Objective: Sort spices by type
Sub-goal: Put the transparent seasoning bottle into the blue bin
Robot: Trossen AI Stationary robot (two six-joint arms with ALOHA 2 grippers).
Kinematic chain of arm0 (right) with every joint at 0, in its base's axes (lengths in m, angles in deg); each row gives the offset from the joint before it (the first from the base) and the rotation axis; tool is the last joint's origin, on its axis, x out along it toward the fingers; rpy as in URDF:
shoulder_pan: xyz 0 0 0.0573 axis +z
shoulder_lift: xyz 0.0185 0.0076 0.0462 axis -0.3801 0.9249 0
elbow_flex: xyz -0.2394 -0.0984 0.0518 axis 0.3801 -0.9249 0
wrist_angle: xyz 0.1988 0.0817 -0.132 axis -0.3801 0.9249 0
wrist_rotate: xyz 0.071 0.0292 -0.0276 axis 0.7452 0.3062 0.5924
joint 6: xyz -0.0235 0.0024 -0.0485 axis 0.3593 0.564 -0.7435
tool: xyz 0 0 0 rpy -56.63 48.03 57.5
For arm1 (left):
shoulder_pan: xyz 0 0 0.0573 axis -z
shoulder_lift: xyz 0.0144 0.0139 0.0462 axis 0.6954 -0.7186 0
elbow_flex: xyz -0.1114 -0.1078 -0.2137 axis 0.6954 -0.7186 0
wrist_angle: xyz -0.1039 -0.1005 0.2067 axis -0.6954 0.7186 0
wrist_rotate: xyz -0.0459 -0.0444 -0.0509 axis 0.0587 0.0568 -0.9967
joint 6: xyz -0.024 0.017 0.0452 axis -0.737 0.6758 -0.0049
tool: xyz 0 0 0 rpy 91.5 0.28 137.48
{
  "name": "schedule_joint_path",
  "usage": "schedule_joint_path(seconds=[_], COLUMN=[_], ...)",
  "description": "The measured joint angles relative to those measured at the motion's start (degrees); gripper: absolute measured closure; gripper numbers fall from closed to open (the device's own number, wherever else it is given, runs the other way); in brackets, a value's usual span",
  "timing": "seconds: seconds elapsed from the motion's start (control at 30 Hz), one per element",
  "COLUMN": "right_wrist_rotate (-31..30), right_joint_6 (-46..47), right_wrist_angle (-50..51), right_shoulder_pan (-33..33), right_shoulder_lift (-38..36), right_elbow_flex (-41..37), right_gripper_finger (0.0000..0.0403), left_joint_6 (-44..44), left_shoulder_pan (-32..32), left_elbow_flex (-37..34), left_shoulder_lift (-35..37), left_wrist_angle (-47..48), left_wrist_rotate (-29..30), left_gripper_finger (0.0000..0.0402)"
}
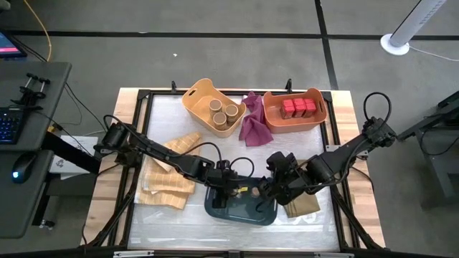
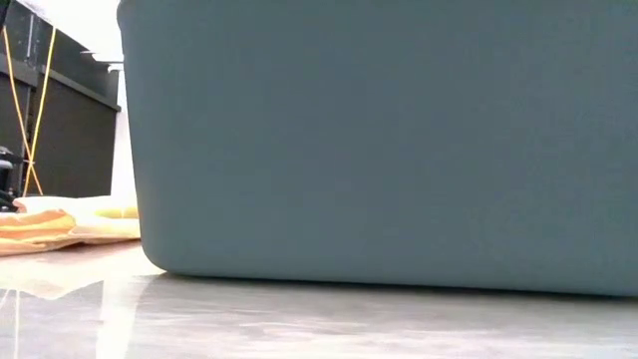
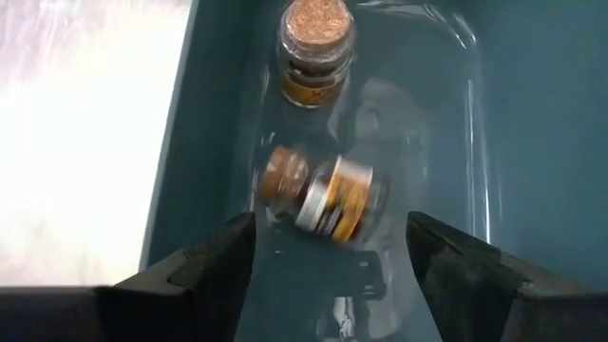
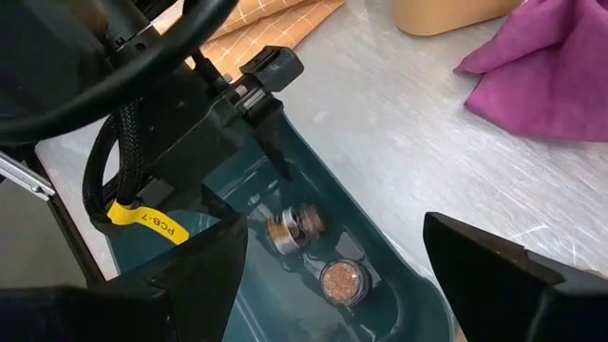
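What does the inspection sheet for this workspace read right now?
Surface: pale table top, wooden edges.
Job's things: three tan cylinders in the tan bin; red tins in the orange bin; two cork-topped jars in the teal bin, one upright, one on its side.
Clutter: magenta cloth between the far bins; folded tan cloths on the left.
Grippers: left pincer open over the lying jar; right pincer open above the teal bin.
Cables: black loops along both arms.
Surroundings: keyboard and mouse on a side desk; white fan base.
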Motion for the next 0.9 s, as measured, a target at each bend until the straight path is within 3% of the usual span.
schedule_joint_path(seconds=[0.5,0.73,0.9], right_wrist_rotate=[2.55,11.39,26.50], right_joint_6=[3.18,6.68,3.30], right_wrist_angle=[-0.37,-3.02,-15.45], right_shoulder_pan=[-0.01,-2.26,-5.75], right_shoulder_lift=[0.01,0.75,6.95], right_elbow_flex=[0.01,0.01,0.08], right_gripper_finger=[0.0089,0.0089,0.0089], left_joint_6=[-8.92,-4.39,-2.42], left_shoulder_pan=[0.15,-0.14,-0.02], left_elbow_flex=[0.07,0.07,-0.08], left_shoulder_lift=[2.89,13.41,22.52], left_wrist_angle=[-1.98,1.71,3.97], left_wrist_rotate=[-7.20,2.83,10.33], left_gripper_finger=[0.0144,0.0145,0.0145])
